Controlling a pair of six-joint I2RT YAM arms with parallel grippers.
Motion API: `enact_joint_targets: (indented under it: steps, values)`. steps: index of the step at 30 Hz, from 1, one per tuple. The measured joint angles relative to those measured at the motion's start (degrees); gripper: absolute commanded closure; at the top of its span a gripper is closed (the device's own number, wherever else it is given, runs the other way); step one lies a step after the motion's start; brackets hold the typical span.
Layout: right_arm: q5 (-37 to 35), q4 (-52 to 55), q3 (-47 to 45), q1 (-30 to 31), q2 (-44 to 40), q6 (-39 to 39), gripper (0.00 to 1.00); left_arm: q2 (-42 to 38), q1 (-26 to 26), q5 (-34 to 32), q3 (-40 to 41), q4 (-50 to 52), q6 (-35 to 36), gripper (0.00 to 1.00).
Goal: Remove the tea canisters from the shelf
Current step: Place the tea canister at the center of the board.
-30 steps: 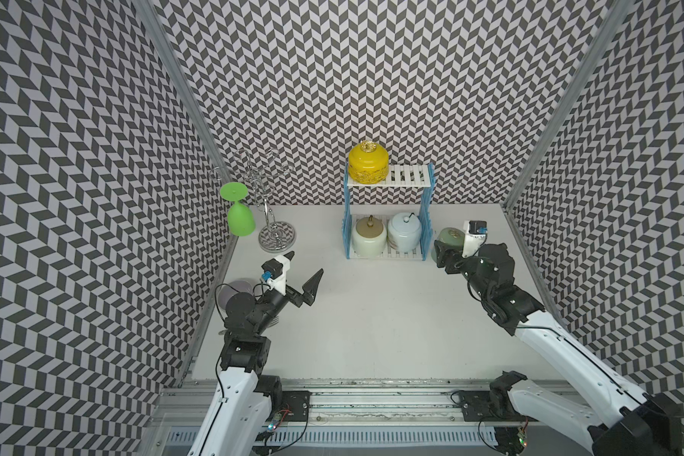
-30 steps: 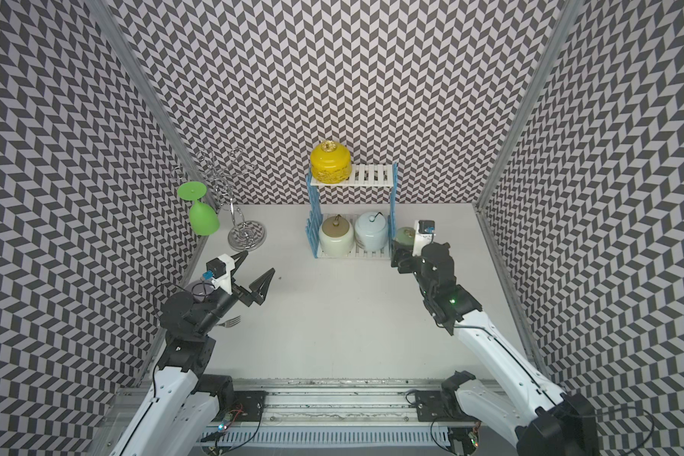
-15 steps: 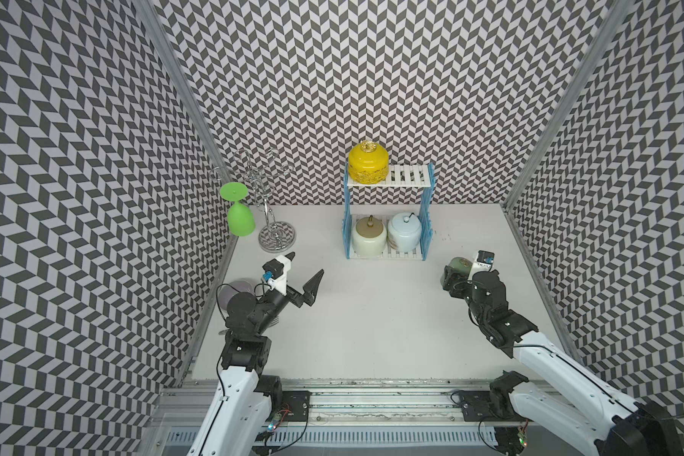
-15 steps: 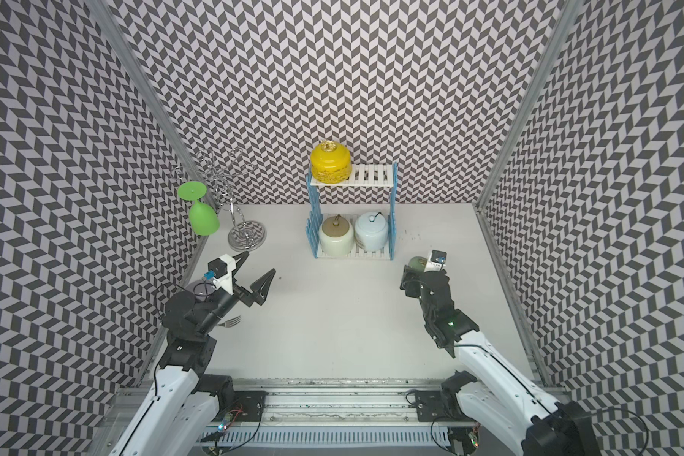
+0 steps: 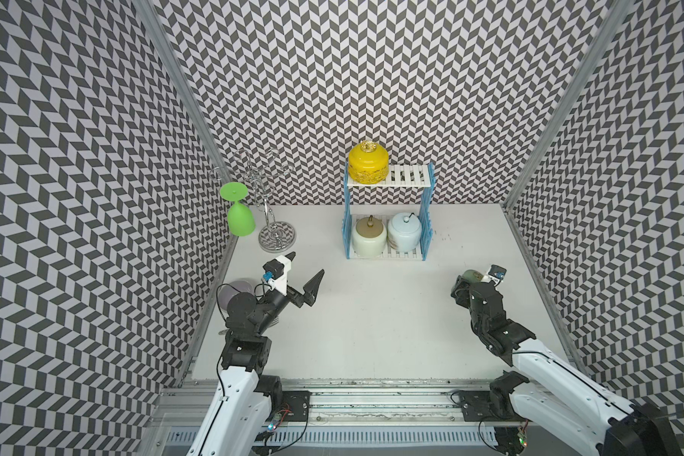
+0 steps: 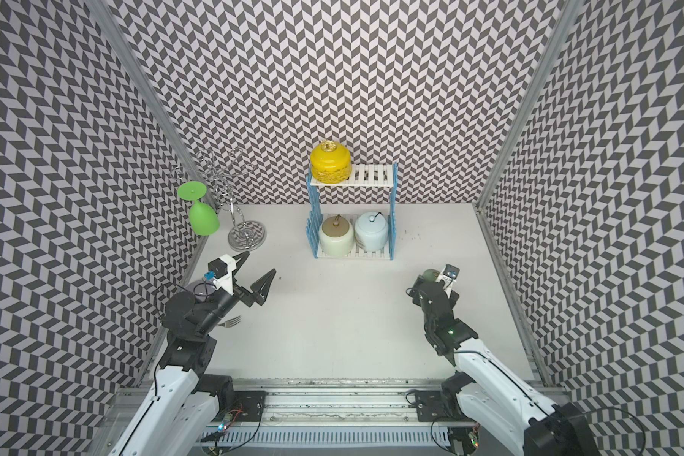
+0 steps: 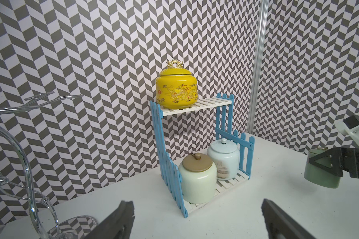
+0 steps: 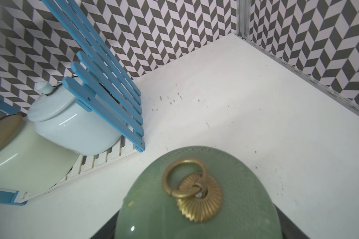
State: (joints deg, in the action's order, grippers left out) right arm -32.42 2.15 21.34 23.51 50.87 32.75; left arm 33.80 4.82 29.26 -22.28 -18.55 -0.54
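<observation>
The shelf (image 5: 407, 181) (image 7: 220, 103) stands at the back of the table. A yellow tea canister (image 5: 368, 168) (image 7: 176, 91) sits at the left end of its top board. A cream canister with a brown lid (image 5: 369, 237) (image 7: 197, 180) and a pale blue one (image 5: 404, 232) (image 8: 71, 126) share the lower board. My right gripper (image 5: 466, 282) (image 8: 197, 231) is shut on the sage green canister (image 5: 470, 275) (image 8: 197, 198) (image 7: 319, 175), holding it low over the table, right of and in front of the shelf. My left gripper (image 5: 307, 263) (image 7: 197, 204) is open and empty, facing the shelf.
A chrome wire stand (image 5: 277, 236) at the back left carries an upside-down green goblet (image 5: 239, 219). A grey-lilac bowl (image 5: 234, 292) and a fork (image 6: 230, 321) lie by the left wall under my left arm. Patterned walls close in three sides.
My right gripper has carried the green canister from beside the shelf's right panel toward the front of the table. The left arm has not moved.
</observation>
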Motion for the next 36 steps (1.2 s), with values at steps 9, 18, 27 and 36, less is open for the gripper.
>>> enact_joint_targets:
  steps: [9,18,27,36]
  values:
    - [-2.62,3.28,-4.02,0.00,-2.08,5.29,0.55,-0.07,-0.35,0.02,0.11,-0.31,-0.20,0.00]
    - [-4.04,5.99,-4.94,0.00,-1.31,9.14,0.50,-0.02,-0.76,0.02,0.11,-0.33,-0.48,0.00]
    - [-3.96,6.32,-5.01,0.37,1.99,9.73,0.44,0.90,-0.83,0.02,0.11,-0.46,-0.52,0.00]
    - [-3.80,5.90,-5.01,0.39,2.21,9.11,0.29,1.60,-0.70,0.00,0.11,-0.72,-0.44,0.00]
